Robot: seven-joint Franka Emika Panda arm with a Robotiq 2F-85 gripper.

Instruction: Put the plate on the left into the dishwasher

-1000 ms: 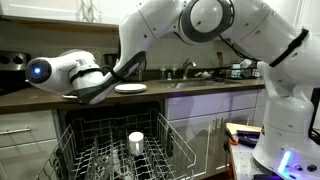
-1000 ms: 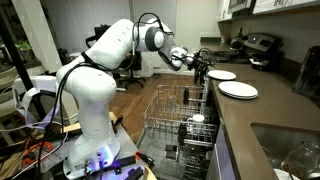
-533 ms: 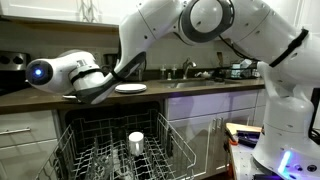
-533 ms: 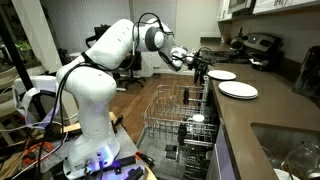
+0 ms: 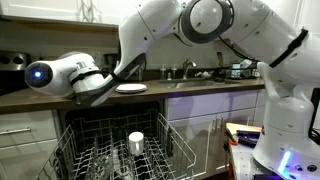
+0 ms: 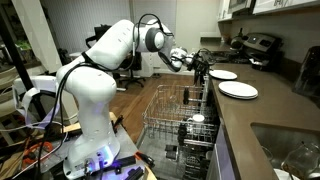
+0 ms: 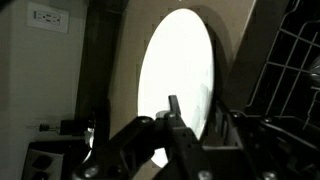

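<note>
Plate (image 6: 222, 75): flat on counter (image 6: 252, 122), rim beside hand (image 6: 198, 63). Hand: whether clamped on rim, not discernible. Handling: pinch rim deep, lift level, clear counter edge before lowering into dishwasher (image 6: 178, 122)

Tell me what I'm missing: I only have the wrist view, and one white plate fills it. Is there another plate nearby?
Observer: Yes. In an exterior view a second white plate lies on the counter beside the plate at your gripper, on the side nearer that camera.
Operator: Is the dishwasher open?
Observer: Yes. The dishwasher is open and its rack is pulled out in front of the counter.
Operator: Is there anything in the rack?
Observer: A white cup sits in it, near the middle.
</note>
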